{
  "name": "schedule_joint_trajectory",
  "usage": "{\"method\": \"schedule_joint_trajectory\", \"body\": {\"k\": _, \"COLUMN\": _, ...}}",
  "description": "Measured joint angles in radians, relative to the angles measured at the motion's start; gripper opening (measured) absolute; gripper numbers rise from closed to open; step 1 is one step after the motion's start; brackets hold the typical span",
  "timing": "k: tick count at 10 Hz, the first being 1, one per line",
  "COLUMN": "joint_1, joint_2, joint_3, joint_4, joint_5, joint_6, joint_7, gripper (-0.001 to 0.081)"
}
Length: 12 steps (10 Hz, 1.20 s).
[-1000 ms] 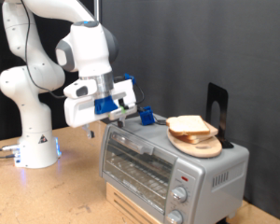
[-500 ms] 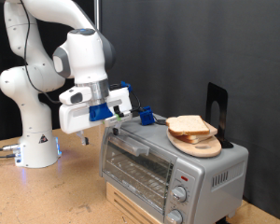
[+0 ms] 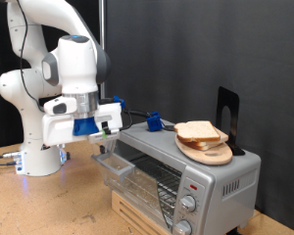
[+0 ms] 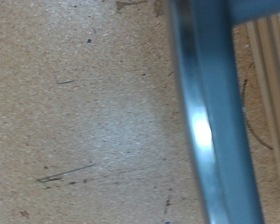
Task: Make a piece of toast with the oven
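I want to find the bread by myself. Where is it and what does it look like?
Find the silver oven at the exterior view's right. On its roof sits a round wooden plate, and the bread is stacked on it. It is pale and square with a tan crust, unlike the small blue thing beside it.

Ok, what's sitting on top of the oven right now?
On the oven sits a round wooden plate stacked with bread slices, plus a small blue object. The plate's center is covered.
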Motion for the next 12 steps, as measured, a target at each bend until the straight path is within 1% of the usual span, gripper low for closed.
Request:
{"method": "schedule_joint_trajectory", "body": {"k": 2, "joint_1": -0.024, "joint_2": 0.035, "joint_3": -0.002, "joint_4": 0.017, "joint_5": -0.003, "joint_6": 0.018, "joint_7": 0.018, "gripper": 0.0806}}
{"method": "schedule_joint_trajectory", "body": {"k": 7, "joint_1": -0.039, "joint_2": 0.152, "joint_3": -0.002, "joint_4": 0.076, "joint_5": -0.003, "joint_6": 0.056, "joint_7": 0.050, "gripper": 0.0806}}
{"method": "schedule_joint_trajectory", "body": {"k": 8, "joint_1": -0.040, "joint_2": 0.167, "joint_3": -0.004, "joint_4": 0.078, "joint_5": -0.004, "joint_6": 0.077, "joint_7": 0.048, "gripper": 0.0806}}
{"method": "schedule_joint_trajectory", "body": {"k": 10, "joint_1": -0.047, "joint_2": 0.174, "joint_3": -0.006, "joint_4": 0.076, "joint_5": -0.015, "joint_6": 0.092, "joint_7": 0.029, "gripper": 0.0806}}
{"method": "schedule_joint_trajectory", "body": {"k": 12, "joint_1": -0.061, "joint_2": 0.185, "joint_3": -0.012, "joint_4": 0.071, "joint_5": -0.056, "joint_6": 0.116, "joint_7": 0.030, "gripper": 0.0806}}
